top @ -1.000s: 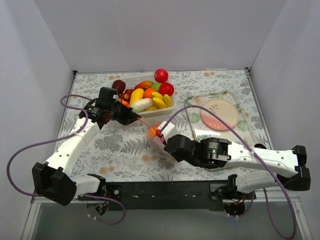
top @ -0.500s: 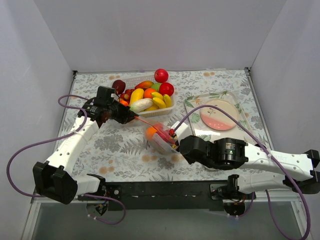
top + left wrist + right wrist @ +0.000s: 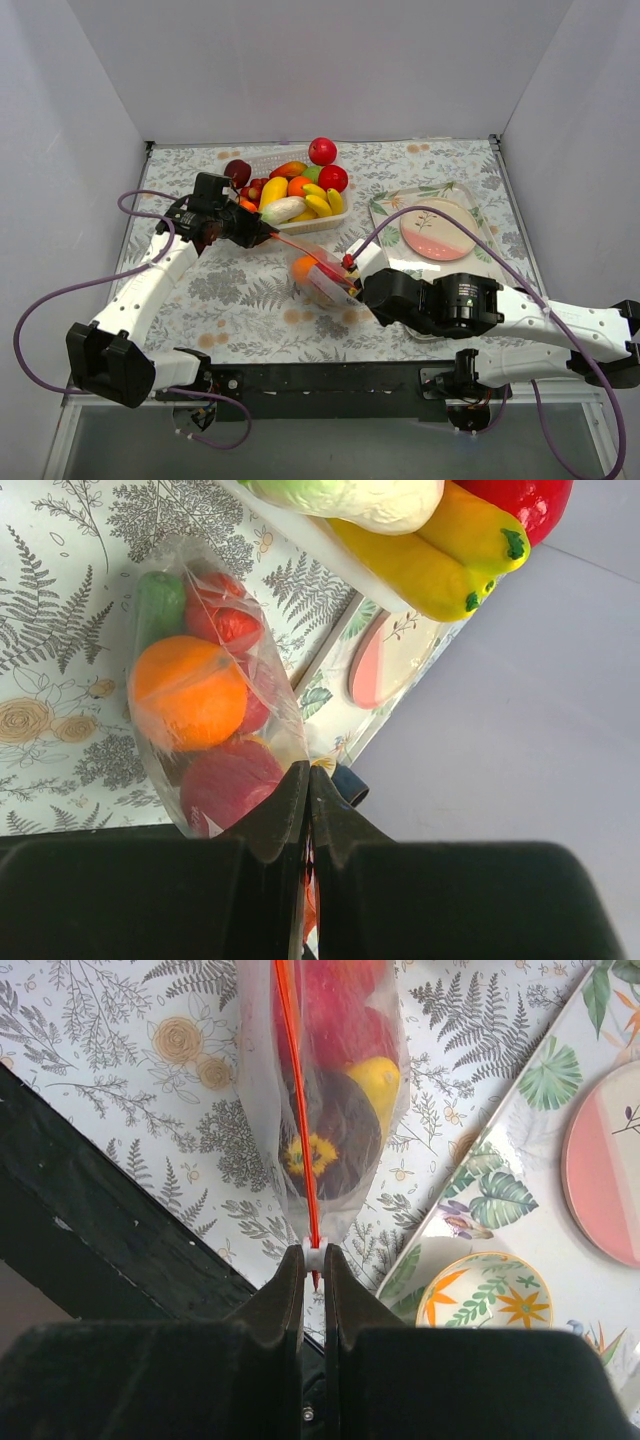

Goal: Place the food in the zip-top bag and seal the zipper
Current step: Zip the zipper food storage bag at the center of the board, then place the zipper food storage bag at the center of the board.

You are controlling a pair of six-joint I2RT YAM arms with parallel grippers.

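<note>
The left gripper [image 3: 307, 775] and right gripper [image 3: 313, 1255] each clamp an end of the zipper [image 3: 296, 1110], the right end poking out past the white slider, stretching the zip-top bag [image 3: 318, 278] between them, its food [image 3: 188, 692] blurred behind crinkled plastic.

No text, number or brand is legible in any view. Right arm [image 3: 520, 312]: small label [image 3: 465, 292] with a green mark on the black joint housing, too small to read.
</note>
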